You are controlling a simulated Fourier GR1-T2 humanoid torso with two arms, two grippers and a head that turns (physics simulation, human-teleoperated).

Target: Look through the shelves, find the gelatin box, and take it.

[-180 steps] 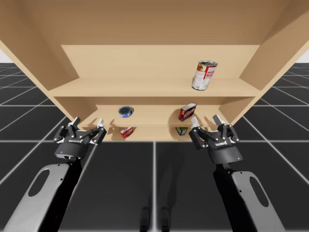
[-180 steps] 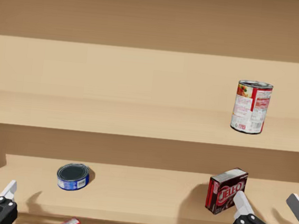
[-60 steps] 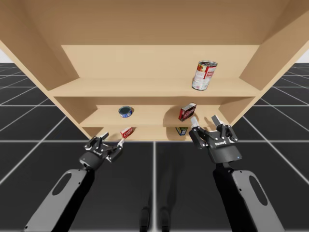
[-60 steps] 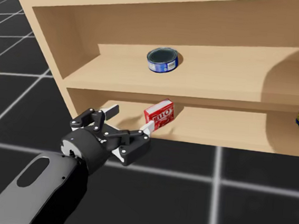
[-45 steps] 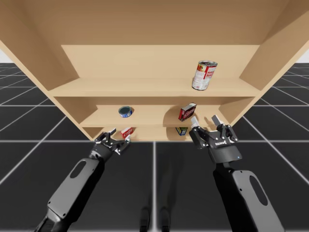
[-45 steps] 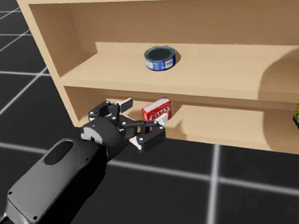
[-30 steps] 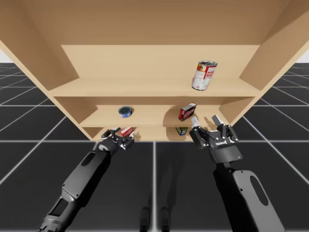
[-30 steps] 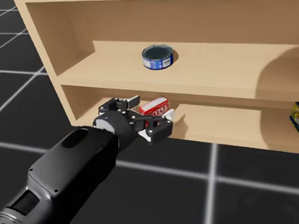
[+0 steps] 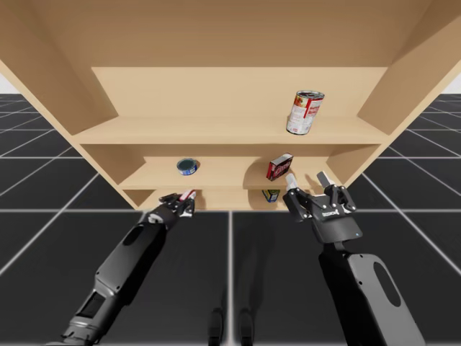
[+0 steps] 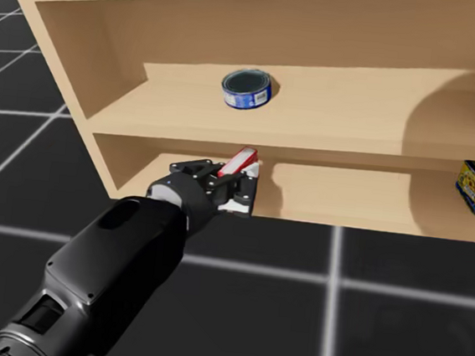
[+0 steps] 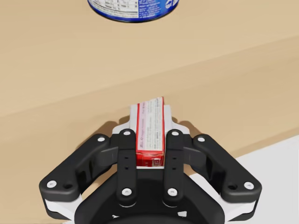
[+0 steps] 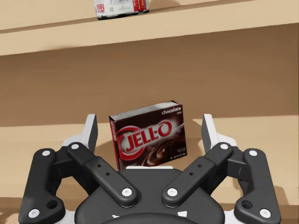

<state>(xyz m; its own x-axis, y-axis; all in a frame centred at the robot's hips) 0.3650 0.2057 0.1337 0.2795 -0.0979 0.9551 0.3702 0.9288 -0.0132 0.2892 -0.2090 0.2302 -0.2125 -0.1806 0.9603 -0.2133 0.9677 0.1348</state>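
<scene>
**Grasp stage.** My left gripper (image 11: 150,116) is clamped on the small red gelatin box (image 11: 150,140), one finger on each broad face. The box sits at the front of the bottom shelf (image 10: 361,203), one level below the blue tin (image 10: 247,89). I judge the search and grasp done, with drawing the box out left to do. My right gripper (image 12: 149,125) is spread wide, facing a brown box (image 12: 148,137) to the tin's right without touching it.

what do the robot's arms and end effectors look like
The left arm and right arm are glossy black shells; the right one carries a pale grey oval panel. The left end effector and right end effector are black bar linkages dotted with silver rivets, with white tips and a white-edged base.
</scene>
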